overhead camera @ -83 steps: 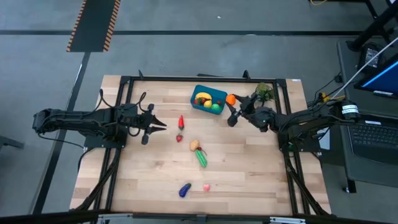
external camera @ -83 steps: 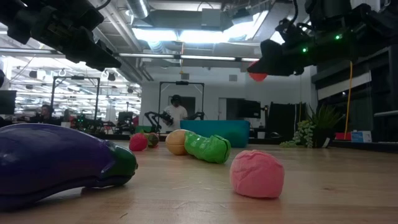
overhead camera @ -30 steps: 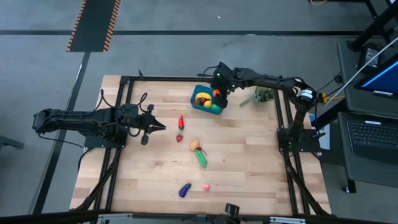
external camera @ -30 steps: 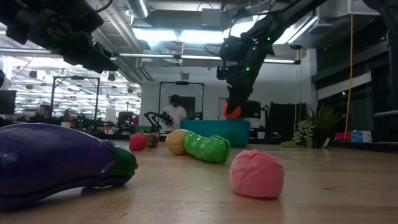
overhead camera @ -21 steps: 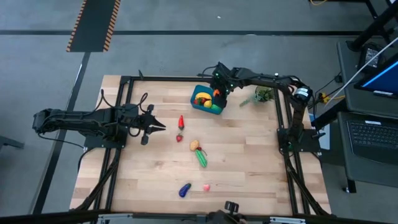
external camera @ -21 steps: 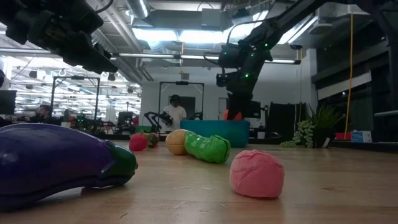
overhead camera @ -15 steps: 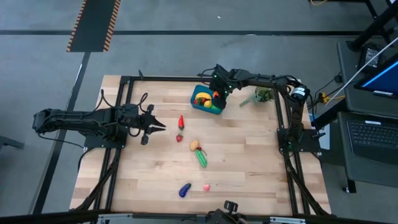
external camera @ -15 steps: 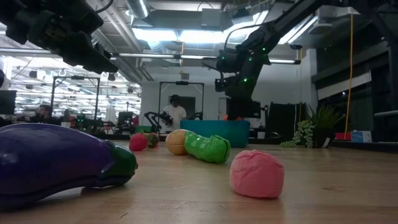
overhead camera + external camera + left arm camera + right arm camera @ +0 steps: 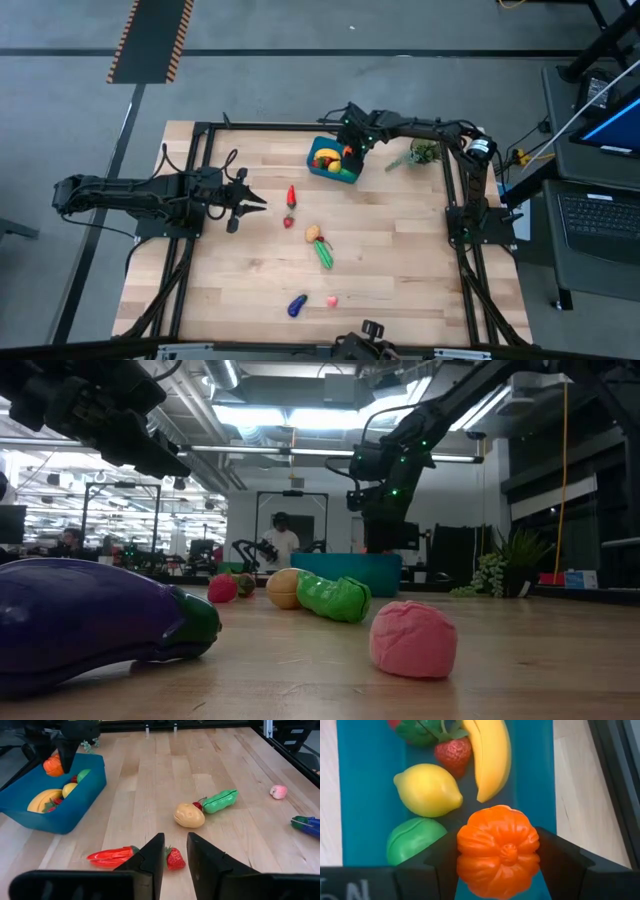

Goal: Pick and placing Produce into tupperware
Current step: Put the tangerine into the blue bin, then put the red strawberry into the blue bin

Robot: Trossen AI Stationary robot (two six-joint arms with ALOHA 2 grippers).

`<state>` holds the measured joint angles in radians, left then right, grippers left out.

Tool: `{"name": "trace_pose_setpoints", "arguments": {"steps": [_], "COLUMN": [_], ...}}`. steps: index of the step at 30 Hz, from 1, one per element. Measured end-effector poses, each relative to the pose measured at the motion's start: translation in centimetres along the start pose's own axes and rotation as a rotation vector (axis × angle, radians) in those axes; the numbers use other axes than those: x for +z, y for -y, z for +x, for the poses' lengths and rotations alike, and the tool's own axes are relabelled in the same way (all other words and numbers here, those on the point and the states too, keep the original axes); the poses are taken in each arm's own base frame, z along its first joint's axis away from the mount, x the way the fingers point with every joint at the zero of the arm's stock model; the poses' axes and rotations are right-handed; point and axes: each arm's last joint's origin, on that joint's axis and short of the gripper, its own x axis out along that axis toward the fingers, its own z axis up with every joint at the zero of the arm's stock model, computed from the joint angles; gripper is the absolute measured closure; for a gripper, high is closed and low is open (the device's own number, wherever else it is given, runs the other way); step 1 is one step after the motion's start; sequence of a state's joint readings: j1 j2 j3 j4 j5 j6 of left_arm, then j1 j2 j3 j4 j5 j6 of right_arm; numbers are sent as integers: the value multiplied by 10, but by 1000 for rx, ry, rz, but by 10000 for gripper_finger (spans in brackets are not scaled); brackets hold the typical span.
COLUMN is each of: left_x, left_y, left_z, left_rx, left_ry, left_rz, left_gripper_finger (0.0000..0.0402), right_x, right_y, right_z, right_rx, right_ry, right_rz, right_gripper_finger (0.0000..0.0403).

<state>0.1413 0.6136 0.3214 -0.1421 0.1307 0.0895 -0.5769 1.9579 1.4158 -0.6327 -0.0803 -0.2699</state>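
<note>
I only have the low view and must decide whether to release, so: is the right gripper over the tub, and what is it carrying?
Observer: The right gripper is above the teal tub, shut on an orange pumpkin.
Operator: What is already inside?
Observer: A banana, a lemon, a strawberry and a green piece.
Operator: And the left arm?
Observer: The left gripper hangs over bare table near a second strawberry and a red pepper, jaws slightly apart, holding nothing.
</note>
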Motion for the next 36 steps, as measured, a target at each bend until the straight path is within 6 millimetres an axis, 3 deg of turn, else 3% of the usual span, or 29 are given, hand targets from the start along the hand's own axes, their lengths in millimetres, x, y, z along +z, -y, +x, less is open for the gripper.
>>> {"name": "trace_pose_setpoints", "arguments": {"steps": [19,25,36], "left_x": [0,0,0], "left_y": [0,0,0], "left_z": [0,0,0], "left_rx": [0,0,0], "left_ry": [-1,0,0], "left_rz": [0,0,0], "left_gripper_finger": [351,360,373], "right_x": [-2,-2,-2], "right_y": [-2,-2,-3], "right_z": [0,0,0], "right_rx": [8,7,9], "right_ry": [-25,-23,-29], "right_rz": [26,33,53], "right_gripper_finger": [181,146,197]}}
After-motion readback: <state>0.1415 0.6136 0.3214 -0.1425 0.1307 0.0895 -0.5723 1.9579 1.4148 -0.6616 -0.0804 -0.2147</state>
